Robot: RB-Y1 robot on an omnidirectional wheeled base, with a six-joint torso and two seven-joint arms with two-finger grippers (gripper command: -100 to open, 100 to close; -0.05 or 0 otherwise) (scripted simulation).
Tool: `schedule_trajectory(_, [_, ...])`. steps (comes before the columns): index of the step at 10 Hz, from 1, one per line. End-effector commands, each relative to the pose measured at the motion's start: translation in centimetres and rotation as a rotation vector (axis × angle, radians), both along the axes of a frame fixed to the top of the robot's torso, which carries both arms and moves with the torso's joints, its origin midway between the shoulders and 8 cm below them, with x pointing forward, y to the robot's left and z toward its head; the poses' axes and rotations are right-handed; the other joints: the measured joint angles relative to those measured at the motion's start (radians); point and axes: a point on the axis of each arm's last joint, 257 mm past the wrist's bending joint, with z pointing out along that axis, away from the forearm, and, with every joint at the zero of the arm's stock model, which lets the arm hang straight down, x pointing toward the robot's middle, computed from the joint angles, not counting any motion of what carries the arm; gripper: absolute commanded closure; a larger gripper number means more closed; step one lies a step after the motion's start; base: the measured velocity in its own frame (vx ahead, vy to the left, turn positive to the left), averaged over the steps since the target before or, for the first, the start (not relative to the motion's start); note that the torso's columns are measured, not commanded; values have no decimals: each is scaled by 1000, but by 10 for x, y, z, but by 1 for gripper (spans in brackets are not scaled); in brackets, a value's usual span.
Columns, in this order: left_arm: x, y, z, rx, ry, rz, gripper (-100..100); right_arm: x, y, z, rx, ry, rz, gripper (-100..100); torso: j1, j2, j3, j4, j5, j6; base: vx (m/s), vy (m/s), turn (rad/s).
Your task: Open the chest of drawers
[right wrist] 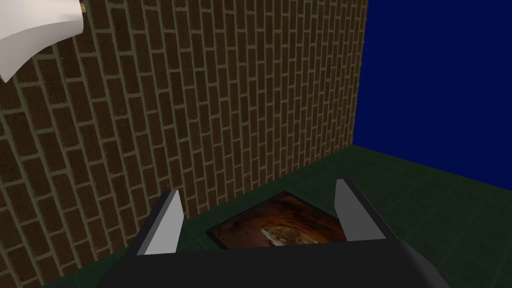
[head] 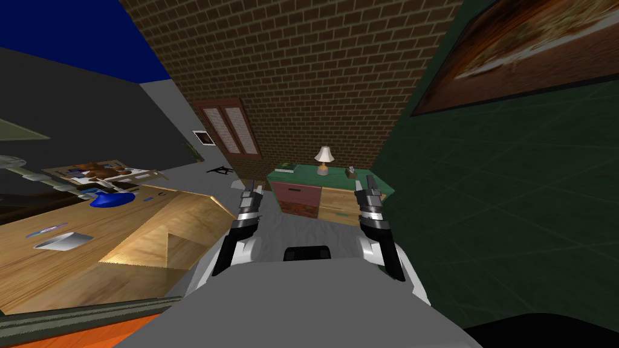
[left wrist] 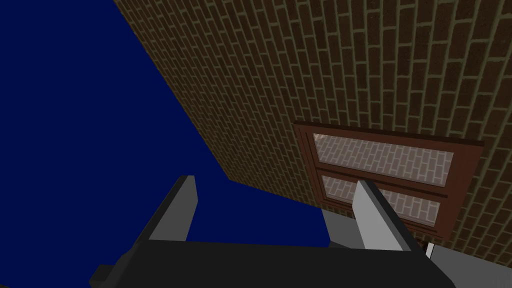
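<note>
The chest of drawers (head: 320,196) stands ahead against the brick wall, with a green top, a dark red front on its left half and light wooden drawer fronts on its right half. All its drawers look closed. A small lamp (head: 324,159), a book (head: 285,167) and a small box (head: 350,173) sit on top. My left gripper (head: 249,188) and right gripper (head: 367,185) are both raised in front of me, well short of the chest. Each one is open with nothing between its fingers, as seen at the left gripper (left wrist: 275,210) and the right gripper (right wrist: 260,220) in the wrist views.
A large wooden table (head: 139,235) lies close on my left, carrying a blue bowl (head: 112,199) and a grey tray (head: 63,241). A dark green wall (head: 508,223) runs along my right. Grey floor (head: 296,226) leads to the chest.
</note>
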Motion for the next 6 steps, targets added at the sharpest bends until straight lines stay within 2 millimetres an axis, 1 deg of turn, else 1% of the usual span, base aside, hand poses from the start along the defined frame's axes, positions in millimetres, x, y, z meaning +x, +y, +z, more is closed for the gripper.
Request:
schedule_trajectory(1, [0, 0, 0, 0, 0, 0, 0, 0, 0, 0, 0, 0, 0, 0, 0, 40, -82, 41, 0, 0, 0, 0, 0])
schedule_trajectory(3, [0, 0, 0, 0, 0, 0, 0, 0, 0, 0, 0, 0, 0, 0, 0, 175, -351, 176, 0, 0, 0, 0, 0])
schedule_trajectory(6, [0, 0, 0, 0, 0, 0, 0, 0, 0, 0, 0, 0, 0, 0, 0, 396, -792, 396, 0, 0, 0, 0, 0])
